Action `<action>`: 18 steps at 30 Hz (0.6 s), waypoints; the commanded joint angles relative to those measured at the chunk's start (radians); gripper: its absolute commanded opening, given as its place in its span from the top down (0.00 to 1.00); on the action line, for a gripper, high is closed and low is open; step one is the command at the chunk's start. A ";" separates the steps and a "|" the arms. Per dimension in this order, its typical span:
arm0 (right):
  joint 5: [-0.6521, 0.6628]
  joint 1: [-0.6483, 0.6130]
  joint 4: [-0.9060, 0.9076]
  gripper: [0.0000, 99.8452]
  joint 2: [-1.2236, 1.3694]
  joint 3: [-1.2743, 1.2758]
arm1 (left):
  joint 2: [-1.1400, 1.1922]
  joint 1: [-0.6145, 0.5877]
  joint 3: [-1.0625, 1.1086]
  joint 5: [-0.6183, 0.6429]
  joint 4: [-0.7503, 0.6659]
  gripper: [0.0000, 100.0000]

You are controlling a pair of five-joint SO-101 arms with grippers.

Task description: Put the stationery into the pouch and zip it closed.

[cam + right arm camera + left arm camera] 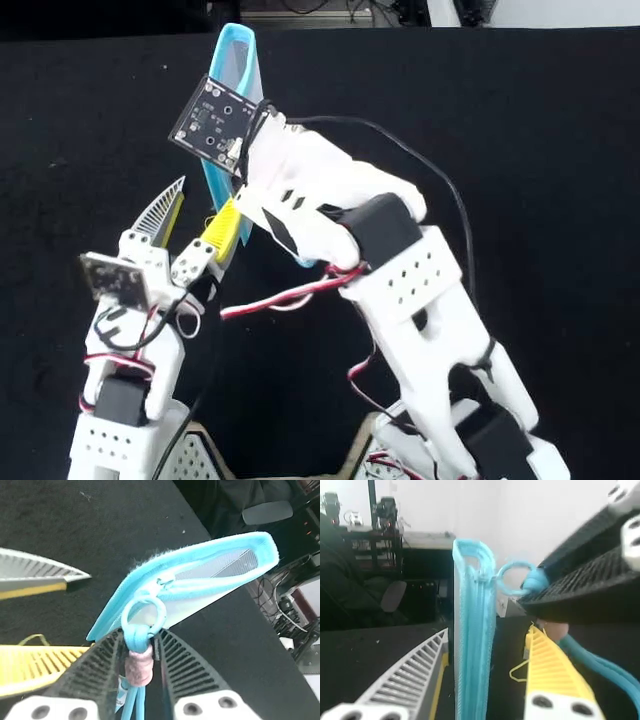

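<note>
Light and floppy, the pouch [236,60] stands on edge over the worktop [520,130] — the right fingers [185,665] pinch tight on its thin cord [136,632], likely slippery, while the left fingers [550,670] gape either side of it holding nothing, best closed on the stiffer zip edge [472,655].

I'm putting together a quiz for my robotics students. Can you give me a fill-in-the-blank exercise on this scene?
1. The right gripper, shut on the zipper pull cord, has fingers coloured ____.
2. The left gripper is ____, with the pouch between its two fingers.
3. One finger of the left gripper is white, the other ____.
4. The pouch is light ____.

Missing words: black; open; yellow; blue.
</note>
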 commanded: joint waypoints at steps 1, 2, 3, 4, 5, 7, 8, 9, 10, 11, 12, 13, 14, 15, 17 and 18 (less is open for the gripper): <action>-0.003 0.014 -0.011 0.99 -0.091 -0.005 | 0.117 0.010 -0.050 -0.040 -0.061 0.75; -0.003 0.015 -0.011 0.99 -0.097 -0.004 | 0.150 0.007 -0.059 -0.040 -0.086 0.75; -0.003 0.015 -0.011 0.99 -0.097 -0.001 | 0.180 0.007 -0.070 -0.040 -0.104 0.75; -0.003 0.017 -0.011 0.99 -0.101 0.007 | 0.206 0.007 -0.082 -0.040 -0.114 0.75; -0.003 0.017 -0.012 0.99 -0.104 0.015 | 0.232 0.007 -0.097 -0.040 -0.117 0.75; -0.003 0.026 -0.012 0.99 -0.105 0.025 | 0.282 0.007 -0.128 -0.040 -0.117 0.75; -0.003 0.037 -0.014 0.99 -0.105 0.033 | 0.305 0.010 -0.139 -0.040 -0.117 0.76; -0.003 0.043 -0.015 0.99 -0.105 0.039 | 0.325 0.013 -0.148 -0.038 -0.117 0.76; -0.003 0.048 -0.018 0.99 -0.104 0.044 | 0.344 0.015 -0.156 -0.038 -0.117 0.76; -0.003 0.048 -0.015 0.99 -0.099 0.044 | 0.359 0.015 -0.160 -0.037 -0.117 0.76; -0.003 0.049 -0.014 0.99 -0.099 0.044 | 0.374 0.016 -0.166 -0.037 -0.117 0.76; -0.003 0.049 -0.014 0.99 -0.099 0.044 | 0.388 0.016 -0.174 -0.037 -0.117 0.76; -0.003 0.049 -0.014 0.99 -0.099 0.042 | 0.400 0.027 -0.180 -0.037 -0.117 0.76; -0.003 0.049 -0.017 0.99 -0.101 0.041 | 0.411 0.035 -0.186 -0.037 -0.117 0.76; -0.003 0.048 -0.018 0.99 -0.101 0.038 | 0.428 0.054 -0.203 -0.038 -0.118 0.76; -0.003 0.048 -0.018 0.99 -0.101 0.038 | 0.439 0.056 -0.214 -0.038 -0.118 0.76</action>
